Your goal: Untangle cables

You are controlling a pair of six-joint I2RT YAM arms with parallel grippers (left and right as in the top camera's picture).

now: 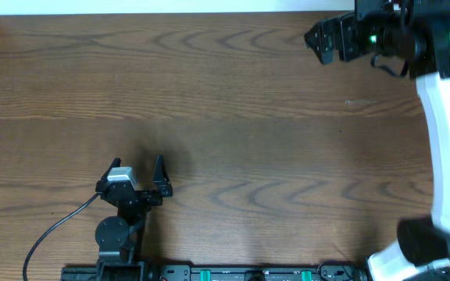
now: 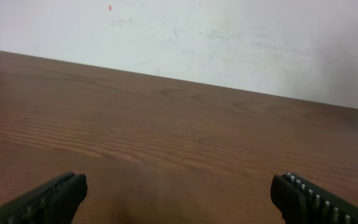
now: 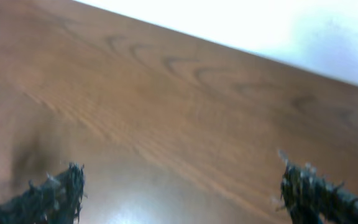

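The left gripper (image 1: pixel 137 168) and the right gripper (image 1: pixel 319 43) both stand spread wide, gripping nothing, each with wood-grain table (image 1: pixel 225 117) showing between its fingers.

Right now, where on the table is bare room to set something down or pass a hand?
Bare wood spans the middle of the table, between the left gripper near-left and the right gripper far-right; the far left corner is bare too. Crowded: the right edge under the white arm, the near edge by the base rail.
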